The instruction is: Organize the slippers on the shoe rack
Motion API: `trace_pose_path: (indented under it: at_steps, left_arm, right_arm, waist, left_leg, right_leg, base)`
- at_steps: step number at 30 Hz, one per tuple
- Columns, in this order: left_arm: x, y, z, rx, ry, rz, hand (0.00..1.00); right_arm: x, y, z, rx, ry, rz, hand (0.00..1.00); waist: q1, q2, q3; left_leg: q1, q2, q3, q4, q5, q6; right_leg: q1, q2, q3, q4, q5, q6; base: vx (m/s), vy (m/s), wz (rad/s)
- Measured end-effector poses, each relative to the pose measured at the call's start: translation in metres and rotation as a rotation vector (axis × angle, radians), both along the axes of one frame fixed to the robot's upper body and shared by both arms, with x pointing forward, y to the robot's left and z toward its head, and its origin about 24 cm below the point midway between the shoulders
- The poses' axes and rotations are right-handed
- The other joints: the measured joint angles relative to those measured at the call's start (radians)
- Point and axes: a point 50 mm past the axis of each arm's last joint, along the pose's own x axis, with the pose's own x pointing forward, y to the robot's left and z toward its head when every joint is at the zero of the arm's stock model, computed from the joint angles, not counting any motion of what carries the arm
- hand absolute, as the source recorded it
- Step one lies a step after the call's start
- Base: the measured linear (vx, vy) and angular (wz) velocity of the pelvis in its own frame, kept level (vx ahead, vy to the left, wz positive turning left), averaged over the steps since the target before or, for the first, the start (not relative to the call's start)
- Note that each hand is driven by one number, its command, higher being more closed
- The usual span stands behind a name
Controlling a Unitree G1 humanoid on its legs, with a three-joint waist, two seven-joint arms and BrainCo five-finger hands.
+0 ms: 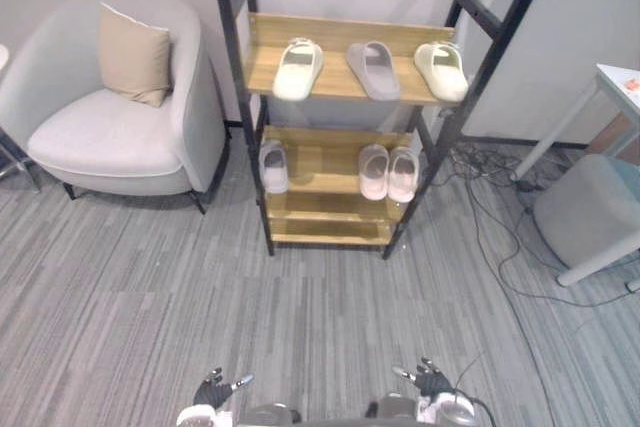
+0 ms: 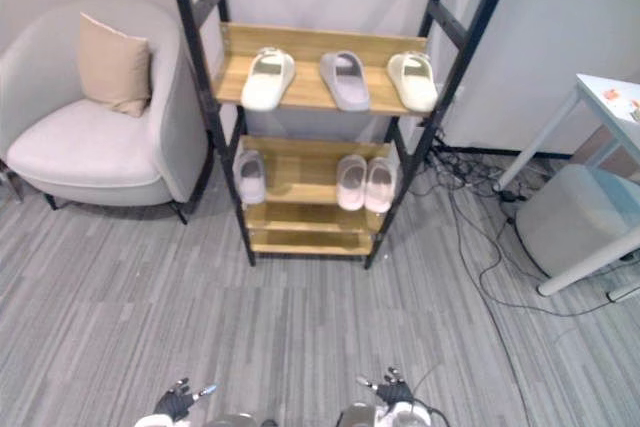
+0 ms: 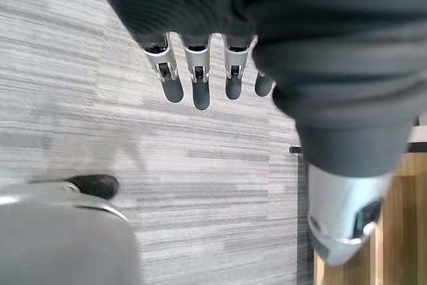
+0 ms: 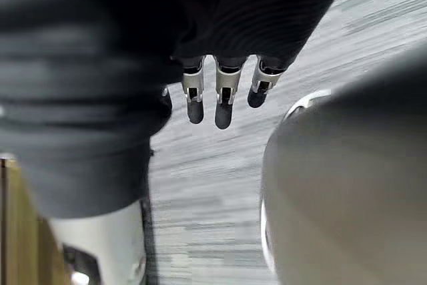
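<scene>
no legible txt, nos. or signs anywhere. dark patches on insoles of l. cream slipper & r. cream slipper on rack top shelf, too small to read. same w/ low slipper on shelf below. red-orange print on sth on table at far right, unreadable.

The left hand has a dark ribbed cover over its back and wrist, short silver fingers ending in rounded dark tips, and a smooth silver-grey thumb. The right hand looks the same.
</scene>
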Motion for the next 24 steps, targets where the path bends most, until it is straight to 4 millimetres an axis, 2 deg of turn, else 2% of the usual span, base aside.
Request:
trace_pose_path:
  at_steps: [2,3,4,6,8,9,10,12,14,17,18,19,20,24]
  left_arm:
    - [-0.002,0.001,0.0,0.003,0.004,0.0,0.0]
    - [-0.004,0.001,-0.001,0.005,0.008,0.002,0.0]
    - [-0.004,-0.008,-0.003,-0.02,0.008,0.002,0.0]
    - [-0.004,-0.011,-0.003,-0.034,0.004,0.011,0.0]
    - [-0.003,-0.015,-0.003,-0.053,-0.007,0.048,0.0]
    - [-0.002,-0.015,-0.003,-0.06,-0.016,0.069,0.0]
    - [-0.005,-0.016,-0.003,-0.067,-0.019,0.092,0.0]
    - [-0.005,-0.013,-0.002,-0.062,-0.025,0.1,0.0]
    - [-0.005,-0.013,-0.001,-0.06,-0.03,0.099,0.0]
    - [-0.003,-0.012,-0.001,-0.057,-0.033,0.102,0.0]
    - [-0.003,-0.011,-0.001,-0.051,-0.032,0.097,0.0]
    - [-0.003,-0.014,-0.001,-0.052,-0.028,0.078,0.0]
    - [-0.005,-0.014,-0.002,-0.053,-0.022,0.072,0.0]
    - [-0.008,0.004,0.0,0.003,0.001,0.034,0.0]
  right_arm:
    - [0.0,0.0,0.0,0.001,0.0,0.001,0.0]
    - [0.0,0.0,0.0,-0.001,0.0,0.0,0.0]
    - [0.003,-0.003,0.002,-0.01,-0.01,0.004,0.0]
    - [0.003,-0.006,0.002,-0.014,-0.011,-0.002,0.0]
    - [-0.001,-0.011,0.001,-0.02,-0.001,-0.028,0.0]
    - [-0.002,-0.013,0.002,-0.025,-0.001,-0.033,0.0]
    - [-0.005,-0.014,0.001,-0.027,0.006,-0.035,0.0]
    - [-0.01,-0.014,-0.001,-0.024,0.022,-0.041,0.0]
    - [-0.012,-0.013,-0.002,-0.023,0.029,-0.041,0.0]
    - [-0.012,-0.012,-0.003,-0.02,0.041,-0.041,0.0]
    - [-0.014,-0.011,-0.004,-0.02,0.047,-0.042,0.0]
    - [-0.016,-0.014,-0.004,-0.027,0.053,-0.043,0.0]
    - [-0.016,-0.015,-0.004,-0.031,0.058,-0.037,0.0]
    - [-0.021,0.005,-0.008,0.012,0.072,-0.016,0.0]
  waist:
    - [-0.002,-0.005,0.002]
    - [-0.011,-0.008,0.004]
    - [-0.014,0.018,0.003]
    - [-0.014,0.036,0.0]
    - [-0.016,0.063,0.001]
    - [-0.015,0.072,0.004]
    - [-0.011,0.076,0.006]
    - [-0.005,0.068,0.012]
    - [-0.002,0.066,0.01]
    - [0.013,0.054,0.013]
    - [0.011,0.05,0.016]
    - [0.012,0.059,0.01]
    - [0.012,0.06,0.01]
    - [0.013,-0.02,-0.03]
  left_leg:
    - [0.041,0.008,-0.005,0.002,-0.049,-0.017]
    - [0.075,0.011,-0.031,0.01,-0.093,-0.026]
    - [0.092,0.047,-0.051,0.034,-0.11,-0.039]
    - [0.069,0.068,-0.063,0.107,-0.11,-0.039]
    - [-0.052,0.113,-0.093,0.391,-0.109,-0.056]
    - [-0.112,0.14,-0.095,0.542,-0.084,-0.088]
    - [-0.17,0.181,-0.079,0.699,-0.067,-0.1]
    - [-0.216,0.215,-0.017,0.799,-0.088,-0.087]
    - [-0.269,0.203,0.033,0.721,-0.131,-0.067]
    - [-0.296,0.123,-0.001,0.393,-0.138,-0.064]
    - [-0.29,0.093,-0.03,0.279,-0.088,-0.07]
    - [-0.285,0.078,-0.061,0.181,0.04,-0.075]
    - [-0.277,0.077,-0.064,0.179,0.098,-0.06]
    - [-0.192,0.026,-0.021,0.078,0.11,-0.036]
  right_leg:
    - [-0.004,0.017,0.002,-0.151,0.129,-0.01]
    - [0.003,0.016,0.015,-0.149,0.249,-0.039]
    - [0.008,0.035,-0.001,-0.091,0.208,-0.066]
    - [0.02,0.047,-0.021,-0.08,0.166,-0.084]
    - [0.09,0.087,-0.055,-0.138,0.14,-0.096]
    - [0.131,0.107,-0.061,-0.161,0.128,-0.105]
    - [0.18,0.13,-0.067,-0.185,0.116,-0.113]
    - [0.268,0.143,-0.063,-0.217,0.094,-0.123]
    - [0.321,0.136,-0.048,-0.255,0.086,-0.113]
    - [0.355,0.097,0.001,-0.263,0.078,-0.096]
    - [0.365,0.084,0.013,-0.262,0.073,-0.085]
    - [0.373,0.086,0.031,-0.26,0.064,-0.064]
    - [0.386,0.091,0.049,-0.261,0.055,-0.05]
    - [0.414,0.032,0.079,-0.279,0.049,-0.011]
  base:
    - [0.45,-0.175,0.27]
    - [0.57,-0.28,0.33]
    - [0.56,-0.294,0.31]
    - [0.43,-0.254,0.27]
    - [0.4,-0.268,0.38]
    - [0.38,-0.209,0.22]
    - [0.38,-0.153,0.02]
    - [0.36,-0.13,-0.04]
    - [0.29,-0.07,-0.16]
    - [0.3,0.068,-0.48]
    - [0.28,0.128,-0.45]
    - [0.25,0.16,-0.41]
    - [0.31,0.187,-0.37]
    - [0.2,0.126,-0.18]
